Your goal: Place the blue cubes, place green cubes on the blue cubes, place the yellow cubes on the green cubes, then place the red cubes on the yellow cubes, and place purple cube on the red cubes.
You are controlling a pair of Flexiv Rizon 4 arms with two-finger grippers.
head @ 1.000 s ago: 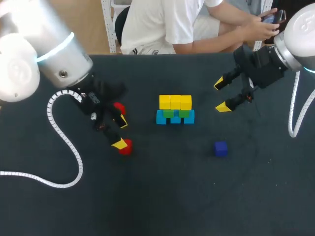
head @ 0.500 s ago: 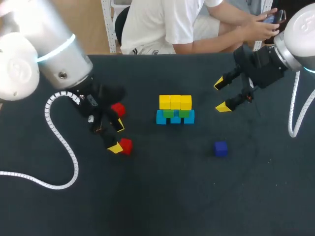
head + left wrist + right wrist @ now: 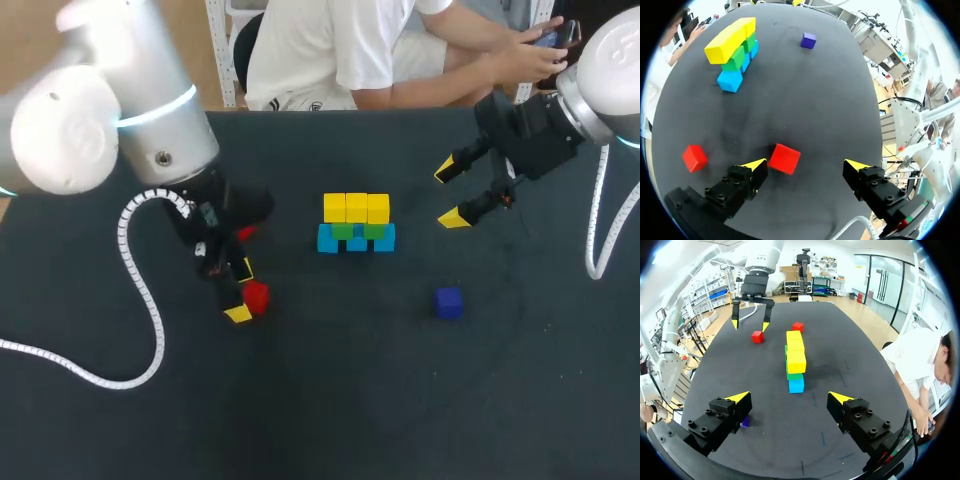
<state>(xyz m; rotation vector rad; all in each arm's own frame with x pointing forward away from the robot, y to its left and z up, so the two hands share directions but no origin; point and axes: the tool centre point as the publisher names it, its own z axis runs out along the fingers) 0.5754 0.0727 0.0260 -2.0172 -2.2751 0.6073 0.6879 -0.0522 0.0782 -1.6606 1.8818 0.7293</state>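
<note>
Mid-table stands a stack with blue cubes (image 3: pixel 328 239) at the bottom, green cubes (image 3: pixel 343 231) on them and a row of yellow cubes (image 3: pixel 356 207) on top. My left gripper (image 3: pixel 242 291) hangs open above the table near a red cube (image 3: pixel 257 297). In the left wrist view this red cube (image 3: pixel 784 158) lies on the table between the fingers, nearer one fingertip (image 3: pixel 755 165). A second red cube (image 3: pixel 694 157) lies beside the gripper, half hidden by the arm in the head view. The purple cube (image 3: pixel 449 302) sits alone to the right. My right gripper (image 3: pixel 449 194) is open and holds nothing, off to the stack's right.
The left arm's white cable (image 3: pixel 130 290) loops over the table's left part. In the right wrist view the stack (image 3: pixel 795 360) lies ahead of the right gripper (image 3: pixel 789 398), with the left gripper (image 3: pixel 751 315) and both red cubes beyond it.
My left gripper has come down a little and now hangs close to the nearer red cube. The right arm, the stack and the purple cube have not moved.
</note>
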